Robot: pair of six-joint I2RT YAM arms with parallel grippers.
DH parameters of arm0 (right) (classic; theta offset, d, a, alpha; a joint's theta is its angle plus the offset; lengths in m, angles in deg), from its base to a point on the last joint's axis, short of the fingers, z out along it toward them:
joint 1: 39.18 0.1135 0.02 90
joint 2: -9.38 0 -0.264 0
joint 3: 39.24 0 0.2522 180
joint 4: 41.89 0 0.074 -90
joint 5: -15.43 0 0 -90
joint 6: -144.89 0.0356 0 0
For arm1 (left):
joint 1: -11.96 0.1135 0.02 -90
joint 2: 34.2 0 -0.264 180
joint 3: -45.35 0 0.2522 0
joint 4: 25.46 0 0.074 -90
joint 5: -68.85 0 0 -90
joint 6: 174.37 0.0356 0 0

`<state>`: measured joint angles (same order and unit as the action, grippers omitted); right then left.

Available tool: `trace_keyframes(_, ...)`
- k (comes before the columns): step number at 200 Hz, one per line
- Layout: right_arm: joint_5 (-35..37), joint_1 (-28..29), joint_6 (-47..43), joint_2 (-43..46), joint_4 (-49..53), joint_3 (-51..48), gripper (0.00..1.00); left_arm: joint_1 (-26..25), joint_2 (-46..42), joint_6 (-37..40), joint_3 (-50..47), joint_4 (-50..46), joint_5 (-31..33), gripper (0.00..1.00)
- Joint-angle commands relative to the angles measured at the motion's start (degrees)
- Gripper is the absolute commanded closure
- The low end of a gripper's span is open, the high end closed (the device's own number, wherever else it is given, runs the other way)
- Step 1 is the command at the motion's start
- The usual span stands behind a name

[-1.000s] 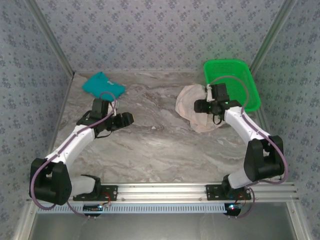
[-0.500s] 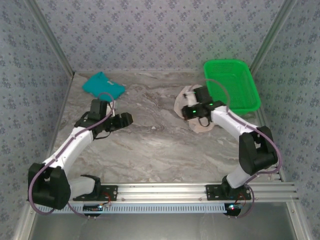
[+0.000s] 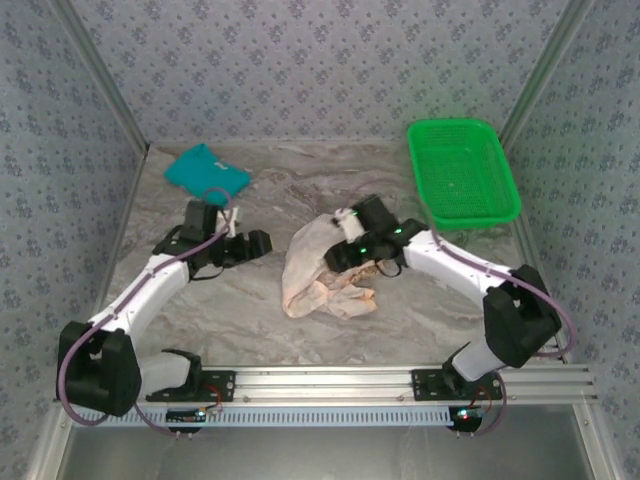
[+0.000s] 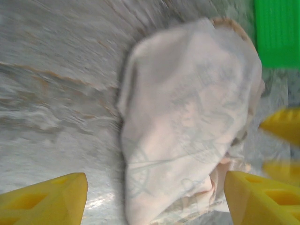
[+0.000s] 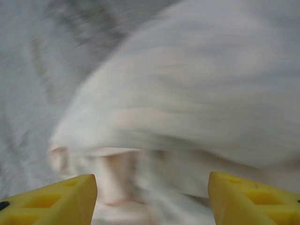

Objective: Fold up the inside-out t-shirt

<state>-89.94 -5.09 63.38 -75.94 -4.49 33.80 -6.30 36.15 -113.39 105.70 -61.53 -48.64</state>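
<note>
The inside-out t-shirt [image 3: 308, 275] lies crumpled in the middle of the marble table [image 3: 430, 320], pale side up with faint compass prints. In the left wrist view the t-shirt [image 4: 187, 117] sits just ahead of my left gripper [image 4: 154, 183], which is open with its fingers wide apart; from above the left gripper [image 3: 262, 243] is just left of the cloth. My right gripper [image 3: 336, 258] hovers over the shirt's right part. In the blurred right wrist view the right gripper [image 5: 152, 183] is open, and the t-shirt [image 5: 187, 93] bulges ahead of its fingers.
A green basket [image 3: 470, 218] stands at the back right, also seen as the green basket [image 4: 276, 33]. A folded teal shirt [image 3: 205, 172] lies at the back left. The right gripper's yellow fingers [image 4: 281, 124] show beyond the cloth. Walls close in the table's sides.
The right gripper dragged the t-shirt from beside the green basket leftward to the table's middle, and its jaws now stand open. The left gripper edged a little right and nearer.
</note>
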Motion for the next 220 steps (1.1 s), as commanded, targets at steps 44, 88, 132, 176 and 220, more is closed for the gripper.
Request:
trace_keyframes(44, -3.8, -7.7, 18.4, 3.2, -9.3, -14.6, 0.35, -13.2, 7.6, 3.8, 6.1, 5.2, 2.0, 0.24)
trace_keyframes(88, -3.6, -10.1, 18.1, -0.5, -16.3, -14.8, 0.73, -19.5, 13.6, 8.9, 12.0, 3.9, 4.4, 0.26)
trace_keyframes(132, -2.6, -7.3, 13.7, 4.8, -12.7, -9.2, 1.00, -20.3, 14.5, 10.2, 14.2, 5.0, 3.1, 0.25)
trace_keyframes(176, -1.5, -1.6, 10.7, 11.3, -4.4, -1.7, 1.00, -22.2, 14.7, 12.1, 15.4, 7.5, 5.5, 0.18)
trace_keyframes(220, -5.9, 2.1, 9.0, 12.1, -2.0, 4.4, 1.00, -22.8, 17.0, 13.5, 16.2, 7.4, 10.5, 0.16)
